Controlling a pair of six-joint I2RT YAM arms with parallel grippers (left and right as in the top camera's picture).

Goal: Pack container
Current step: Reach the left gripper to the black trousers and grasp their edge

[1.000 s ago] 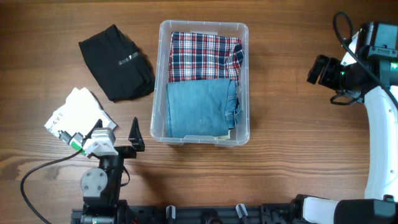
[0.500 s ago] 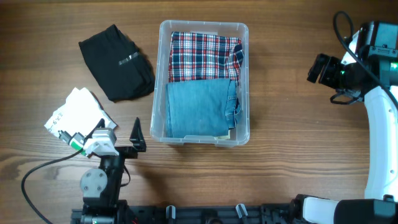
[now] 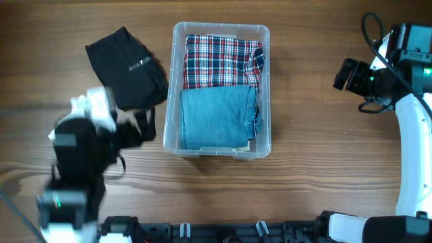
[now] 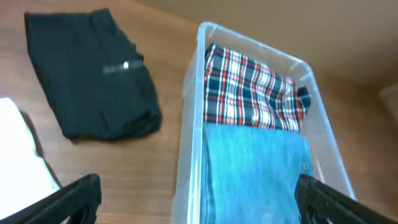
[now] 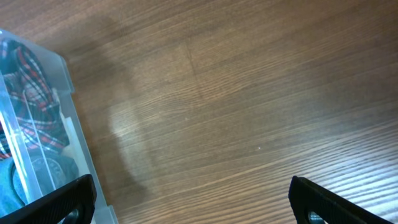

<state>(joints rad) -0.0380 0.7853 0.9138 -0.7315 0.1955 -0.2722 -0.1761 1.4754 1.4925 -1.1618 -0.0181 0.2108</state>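
Observation:
A clear plastic container [image 3: 221,25] stands mid-table, holding a folded plaid shirt [image 3: 223,59] at the far end and folded blue jeans [image 3: 217,118] at the near end. To its left lies a folded black garment [image 3: 128,67]. A white garment [image 3: 81,106] is mostly hidden under my left arm. My left gripper [image 3: 145,125] is open and empty beside the container's left wall. In the left wrist view its fingers straddle the container wall [image 4: 189,124] and the jeans [image 4: 255,174]. My right gripper [image 3: 345,74] hangs open and empty over bare wood, far right.
The right wrist view shows only wood and the container's corner [image 5: 65,112], with the plaid shirt [image 5: 28,74] inside. In the left wrist view the black garment [image 4: 87,81] lies left of the container, and the white garment [image 4: 18,162] is at the left edge.
My left arm has lifted from its low pose near the front edge and swung up towards the container's left side, blurred in motion. The right arm has not moved.

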